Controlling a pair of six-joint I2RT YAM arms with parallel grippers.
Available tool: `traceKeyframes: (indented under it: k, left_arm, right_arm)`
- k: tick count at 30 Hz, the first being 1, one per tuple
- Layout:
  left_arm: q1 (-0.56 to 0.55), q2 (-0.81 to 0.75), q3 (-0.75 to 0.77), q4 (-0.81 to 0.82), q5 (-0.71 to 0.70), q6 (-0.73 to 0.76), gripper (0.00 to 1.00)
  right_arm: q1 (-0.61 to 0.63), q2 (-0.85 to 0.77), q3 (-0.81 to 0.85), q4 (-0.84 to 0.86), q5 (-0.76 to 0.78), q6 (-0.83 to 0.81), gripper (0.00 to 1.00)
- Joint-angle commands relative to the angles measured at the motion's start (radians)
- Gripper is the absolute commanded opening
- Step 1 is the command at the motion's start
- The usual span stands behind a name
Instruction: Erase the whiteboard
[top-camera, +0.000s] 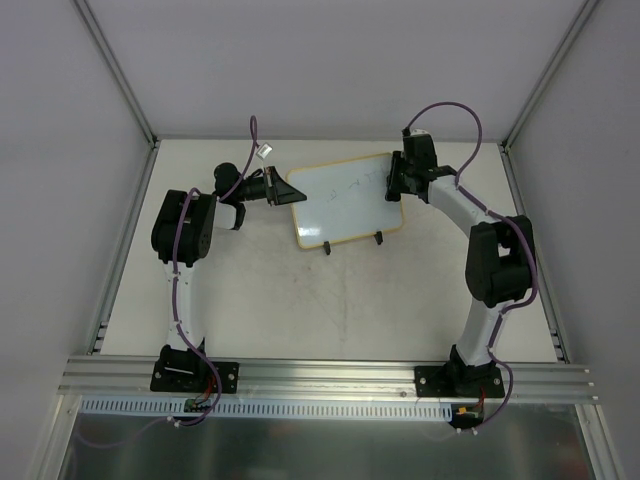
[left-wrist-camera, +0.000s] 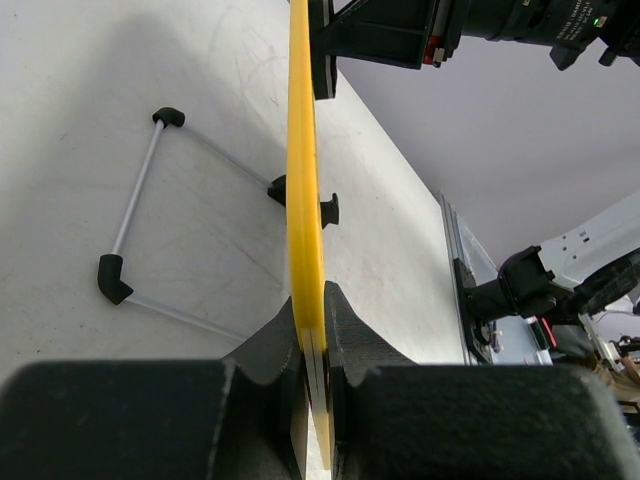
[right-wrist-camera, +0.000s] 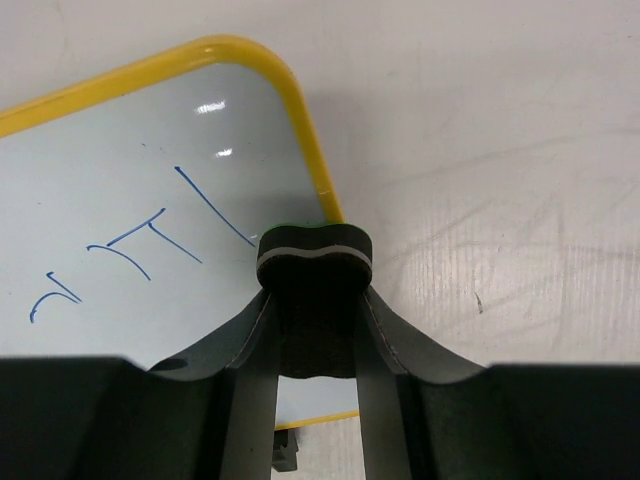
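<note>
Left gripper (left-wrist-camera: 314, 345) clamped on whiteboard (top-camera: 335, 205) frame, 9 o'clock edge. Right gripper (right-wrist-camera: 315, 300) closed around eraser (right-wrist-camera: 315, 255), at board's 3 o'clock edge.

- The whiteboard (right-wrist-camera: 120, 200) is showing a glossy white face, catching glare spots; its yellow frame is looking like smooth plastic.
- The worktop (right-wrist-camera: 500, 150) is looking matt, off-white and scuffed.
- The eraser (right-wrist-camera: 315, 255) is showing a dull, dark, felt-like body with one pale layer.
- The stand (left-wrist-camera: 139, 190) is showing bare metal rods and black plastic corners.
</note>
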Motion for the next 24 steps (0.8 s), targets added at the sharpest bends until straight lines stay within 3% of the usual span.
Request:
traceKeyframes:
  k: [1,11,24]
  left_arm:
    - [-0.021,-0.032,-0.008,0.182,0.137,0.120,0.00]
    - [-0.021,-0.030,-0.010,0.182,0.139,0.121,0.00]
    - [-0.021,-0.032,-0.010,0.182,0.139,0.121,0.00]
  right_arm:
    - [-0.041,0.037,-0.040,0.033,0.169,-0.027,0.00]
    - [0.006,0.029,-0.031,0.050,0.151,-0.032,0.00]
    - [0.285,0.124,0.112,0.052,0.135,-0.031,0.00]
